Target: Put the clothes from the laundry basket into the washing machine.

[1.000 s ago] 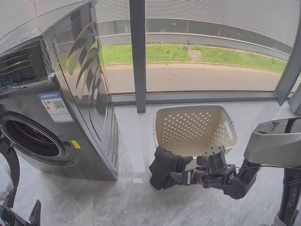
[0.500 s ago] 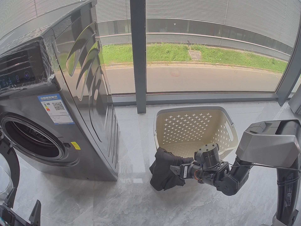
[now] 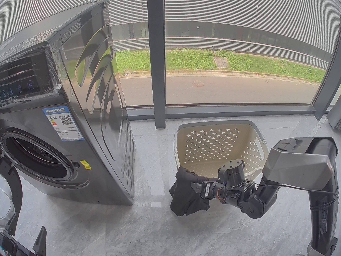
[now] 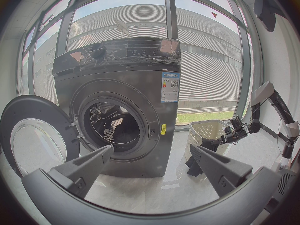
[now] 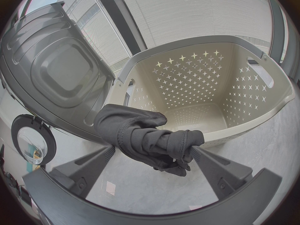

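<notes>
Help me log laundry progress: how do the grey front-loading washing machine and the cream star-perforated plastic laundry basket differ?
The grey front-loading washing machine stands far taller than the cream star-perforated plastic laundry basket. The machine opens at its front, round door swung wide; the basket opens upward. What looks like clothing lies in the machine's drum; the basket's inside looks bare, a dark garment hanging at its near corner. Both stand on the pale marble floor.

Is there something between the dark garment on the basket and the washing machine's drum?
Nothing visible does. The garment hangs over the basket rim beside the machine; the door is swung aside, the drum mouth open.
</notes>
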Robot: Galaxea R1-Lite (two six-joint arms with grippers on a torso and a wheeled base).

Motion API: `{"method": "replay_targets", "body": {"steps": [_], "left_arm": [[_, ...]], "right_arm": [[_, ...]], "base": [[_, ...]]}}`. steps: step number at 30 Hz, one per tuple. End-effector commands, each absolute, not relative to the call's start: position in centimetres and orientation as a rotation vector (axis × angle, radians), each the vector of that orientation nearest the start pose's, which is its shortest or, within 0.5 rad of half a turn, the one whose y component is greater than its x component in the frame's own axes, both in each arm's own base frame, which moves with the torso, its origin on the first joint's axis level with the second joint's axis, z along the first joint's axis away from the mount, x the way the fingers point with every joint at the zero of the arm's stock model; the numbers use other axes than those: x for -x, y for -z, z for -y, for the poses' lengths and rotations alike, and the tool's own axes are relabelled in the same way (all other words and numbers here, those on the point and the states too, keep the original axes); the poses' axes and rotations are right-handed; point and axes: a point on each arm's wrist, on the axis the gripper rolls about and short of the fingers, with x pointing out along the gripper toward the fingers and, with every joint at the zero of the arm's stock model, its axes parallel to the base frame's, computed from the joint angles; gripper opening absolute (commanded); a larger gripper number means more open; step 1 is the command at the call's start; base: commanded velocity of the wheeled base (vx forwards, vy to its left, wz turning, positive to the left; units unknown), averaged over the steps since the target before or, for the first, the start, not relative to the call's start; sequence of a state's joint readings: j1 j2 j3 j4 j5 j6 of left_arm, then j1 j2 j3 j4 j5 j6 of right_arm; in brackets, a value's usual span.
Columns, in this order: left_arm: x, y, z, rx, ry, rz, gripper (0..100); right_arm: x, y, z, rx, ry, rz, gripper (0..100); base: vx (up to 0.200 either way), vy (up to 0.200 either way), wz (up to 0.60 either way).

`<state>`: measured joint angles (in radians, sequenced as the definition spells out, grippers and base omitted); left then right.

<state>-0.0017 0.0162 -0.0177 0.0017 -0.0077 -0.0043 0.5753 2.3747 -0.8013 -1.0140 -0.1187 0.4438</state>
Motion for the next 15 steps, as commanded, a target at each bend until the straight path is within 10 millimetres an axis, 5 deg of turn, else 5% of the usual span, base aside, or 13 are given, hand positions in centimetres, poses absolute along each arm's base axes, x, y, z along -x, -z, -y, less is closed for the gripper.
{"method": "replay_targets", "body": {"steps": [1,15], "left_arm": [[2.3,-7.5,0.0,0.005,0.009,-0.002,100],[2.3,-7.5,0.0,0.005,0.008,-0.003,100]], "right_arm": [[-32.1,2.1,-20.4,-0.248,-0.314,-0.609,0],[-31.5,0.9,-20.5,-0.261,-0.331,-0.587,0]], "base": [[0.0,0.0,0.0],[0.0,0.0,0.0]]}}
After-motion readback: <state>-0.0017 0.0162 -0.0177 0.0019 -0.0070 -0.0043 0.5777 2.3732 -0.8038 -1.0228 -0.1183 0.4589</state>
